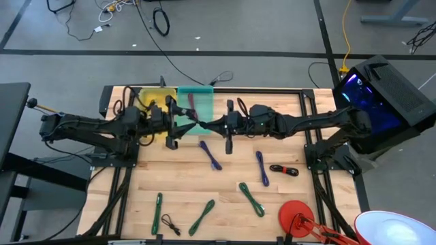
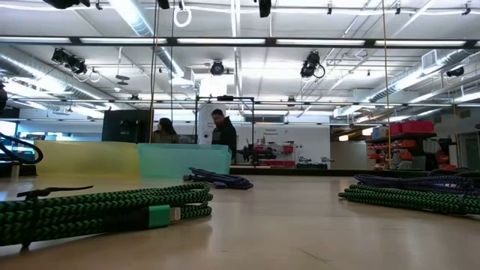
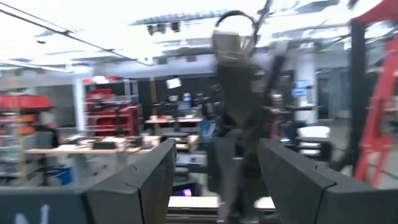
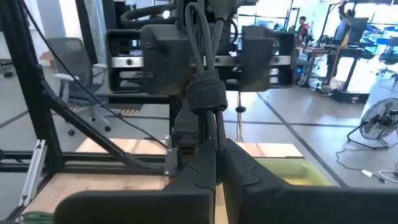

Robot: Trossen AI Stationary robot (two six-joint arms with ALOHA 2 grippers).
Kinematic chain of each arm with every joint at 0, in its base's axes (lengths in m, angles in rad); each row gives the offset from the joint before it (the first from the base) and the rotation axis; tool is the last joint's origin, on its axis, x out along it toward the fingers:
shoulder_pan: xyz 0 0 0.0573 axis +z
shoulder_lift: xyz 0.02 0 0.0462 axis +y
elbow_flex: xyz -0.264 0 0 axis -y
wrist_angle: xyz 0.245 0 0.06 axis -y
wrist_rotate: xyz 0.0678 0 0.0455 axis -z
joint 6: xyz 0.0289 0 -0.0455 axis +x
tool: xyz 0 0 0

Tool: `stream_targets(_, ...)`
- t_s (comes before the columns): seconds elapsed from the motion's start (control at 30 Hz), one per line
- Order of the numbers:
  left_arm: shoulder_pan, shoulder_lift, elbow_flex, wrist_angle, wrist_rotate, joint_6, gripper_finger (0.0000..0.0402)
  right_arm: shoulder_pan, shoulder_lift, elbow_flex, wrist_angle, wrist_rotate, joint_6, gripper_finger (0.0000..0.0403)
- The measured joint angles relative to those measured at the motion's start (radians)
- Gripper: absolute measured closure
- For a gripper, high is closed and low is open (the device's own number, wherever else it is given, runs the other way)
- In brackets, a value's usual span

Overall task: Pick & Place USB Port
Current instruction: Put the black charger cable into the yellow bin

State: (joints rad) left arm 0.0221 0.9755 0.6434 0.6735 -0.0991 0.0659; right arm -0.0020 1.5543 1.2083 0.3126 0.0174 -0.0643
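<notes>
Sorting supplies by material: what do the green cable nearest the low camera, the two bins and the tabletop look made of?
Green cable: woven fabric sleeve, by its black-and-green braid, with a smooth green plug, probably plastic. Yellow bin and teal bin: translucent, matte plastic. Tabletop: light wooden planks, grain and seams visible, likely sealed.

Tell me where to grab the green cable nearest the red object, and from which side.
Grip the green cable at mid-length, coming straight down from above with the fingers set across its slant. It lies flat as a narrow folded bundle on the table, with room along both long sides.
</notes>
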Motion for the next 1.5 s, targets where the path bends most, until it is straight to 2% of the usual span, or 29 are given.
stream_targets(0.13, 0.003, 0.000, 0.000, -0.002, 0.019, -0.008, 0.0170, -0.004, 0.000, 0.000, 0.003, 0.032, 0.000, 0.0399)
stream_targets(0.5, 0.003, 0.023, 0.000, 0.026, 0.037, -0.026, 0.0170, -0.004, 0.082, -0.001, 0.105, 0.027, 0.013, 0.0399)
stream_targets(0.67, 0.003, 0.053, 0.000, 0.036, 0.033, -0.035, 0.0177, -0.012, 0.080, -0.001, 0.137, 0.027, 0.012, 0.0399)
stream_targets(0.77, 0.003, 0.059, 0.000, 0.028, 0.033, -0.031, 0.0226, -0.012, 0.081, -0.001, 0.123, 0.027, 0.014, 0.0399)
stream_targets(0.9, 0.014, 0.058, 0.001, 0.030, 0.034, -0.018, 0.0366, -0.012, 0.081, -0.001, 0.109, 0.028, 0.019, 0.0399)
stream_targets(1.03, 0.027, 0.058, 0.001, 0.018, 0.035, -0.024, 0.0383, -0.013, 0.081, -0.001, 0.105, 0.031, 0.021, 0.0399)
stream_targets(1.13, 0.036, 0.052, 0.002, -0.029, -0.026, -0.021, 0.0383, -0.019, 0.081, -0.001, 0.083, 0.039, 0.022, 0.0385)
stream_targets(1.27, 0.062, 0.013, 0.002, -0.158, -0.108, -0.022, 0.0384, -0.020, 0.082, -0.001, 0.051, 0.091, 0.022, 0.0347)
stream_targets(1.4, 0.083, -0.079, 0.001, -0.375, -0.236, -0.025, 0.0385, -0.020, 0.077, -0.001, 0.004, 0.146, 0.023, 0.0313)
stream_targets(1.5, 0.097, -0.173, 0.001, -0.585, -0.379, -0.047, 0.0385, -0.020, 0.074, 0.000, -0.039, 0.174, 0.025, 0.0294)
